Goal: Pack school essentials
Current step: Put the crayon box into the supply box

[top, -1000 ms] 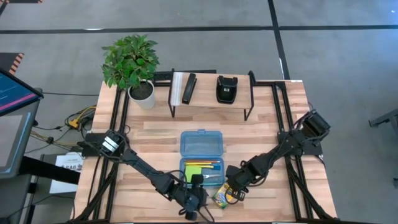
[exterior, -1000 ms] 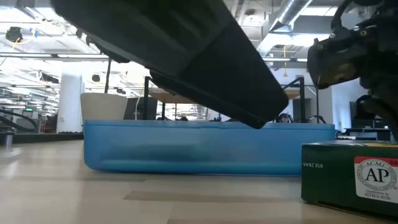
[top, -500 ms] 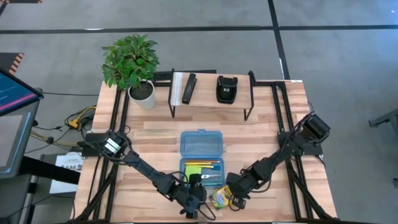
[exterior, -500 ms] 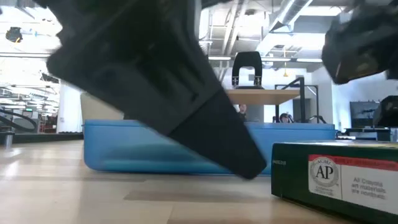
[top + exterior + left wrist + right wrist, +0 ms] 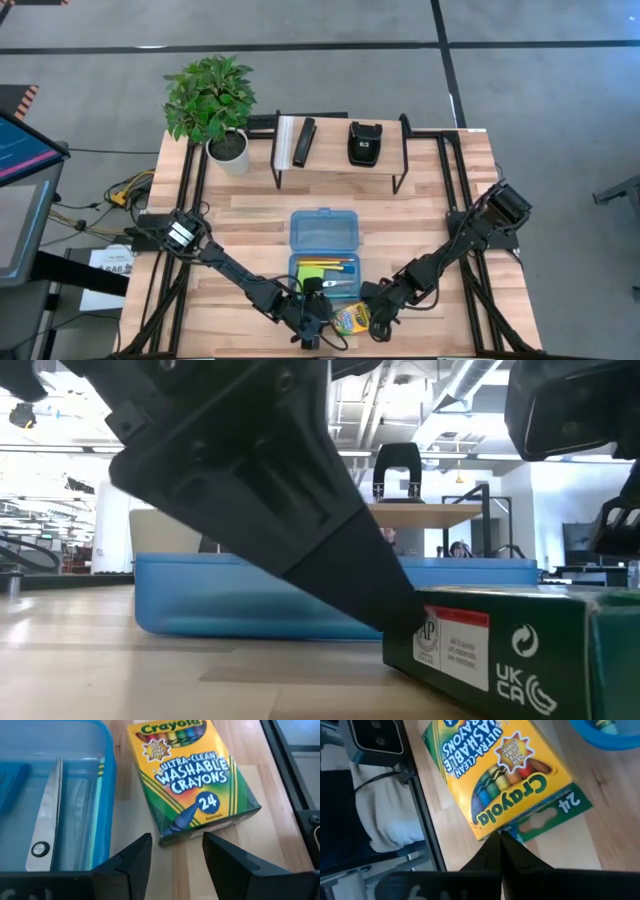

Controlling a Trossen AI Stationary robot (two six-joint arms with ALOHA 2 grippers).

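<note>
The yellow-green crayon box [image 5: 350, 320] lies flat on the table near its front edge, just in front of the open blue case [image 5: 325, 262]. The case's tray holds scissors [image 5: 44, 822], pencils [image 5: 340, 267] and a lime-green pad [image 5: 310, 274]. My left gripper [image 5: 177, 851] stands open, slanting down, with a finger on either side of the box's nearest corner [image 5: 162, 839]. Whether it touches the box, I cannot tell. My right gripper [image 5: 500, 836] is shut, its tips at the box's other end. In the low view the box [image 5: 520, 650] lies in front of the case [image 5: 250, 595]. My right gripper meets the crayon box with its shut fingertips at the end flap marked "24" [image 5: 540, 817]. It comes slanting down from the table's right side. The box lies flat on the table with its printed face up.
The case's lid [image 5: 324, 230] lies open toward the far side. A black-legged rack [image 5: 340, 150] with two dark objects and a potted plant [image 5: 212, 100] stand at the back. Bare wood lies left and right of the case.
My right gripper has moved toward the table's front edge, shut, tipping as it went. The crayon box has slid leftward along the table and turned somewhat. It now lies close to my left gripper, which has stayed open.
</note>
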